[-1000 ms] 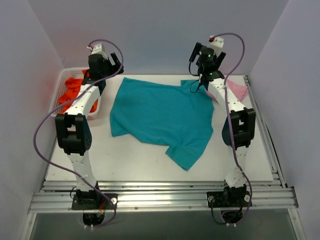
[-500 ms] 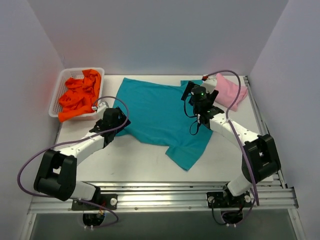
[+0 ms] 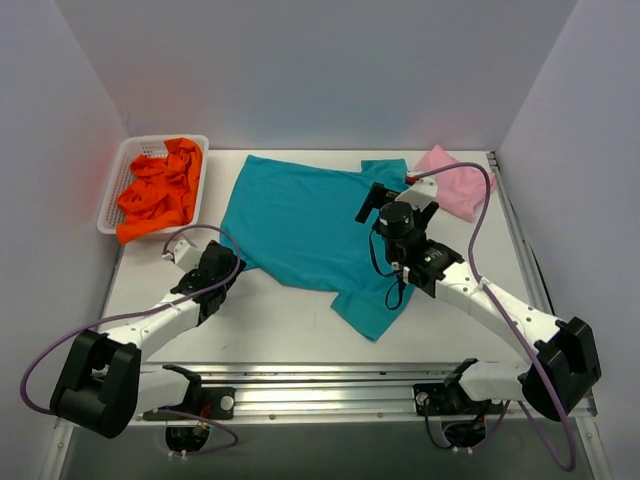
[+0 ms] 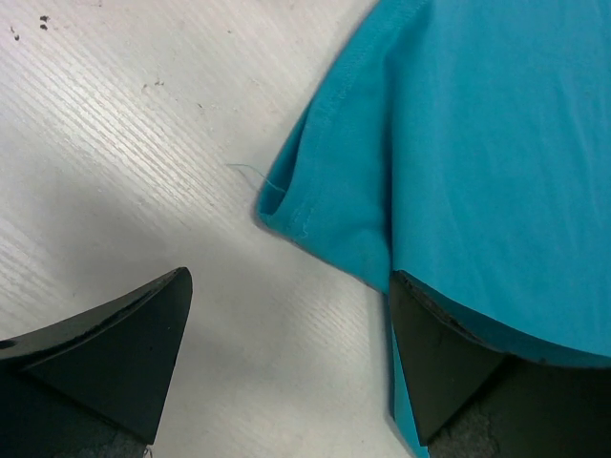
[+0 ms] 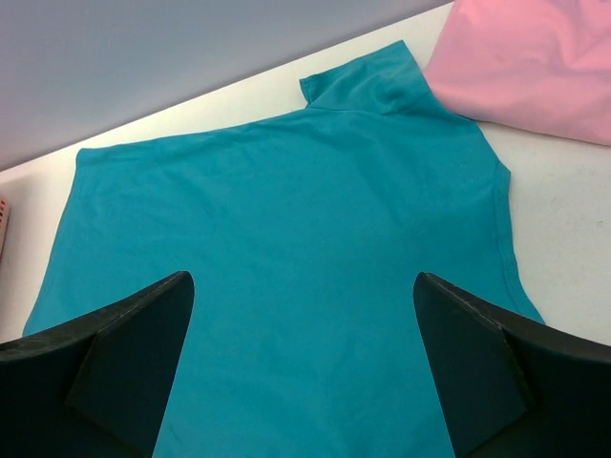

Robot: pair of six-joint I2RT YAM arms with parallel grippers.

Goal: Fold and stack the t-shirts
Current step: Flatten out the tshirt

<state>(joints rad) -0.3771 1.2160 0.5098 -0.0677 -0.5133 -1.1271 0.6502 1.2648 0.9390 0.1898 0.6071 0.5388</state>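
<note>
Left tool (image 4: 286, 286) and right tool (image 5: 304, 281) are gaping wide, empty; teal t-shirt (image 3: 300, 220) is lying unfolded, orange t-shirts (image 3: 150, 195) awaiting folding.

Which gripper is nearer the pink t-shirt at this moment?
Right. The right gripper is over the teal t-shirt, on its far right side, close beside the pink t-shirt. The left gripper is at the opposite, near left corner of the teal t-shirt.
</note>
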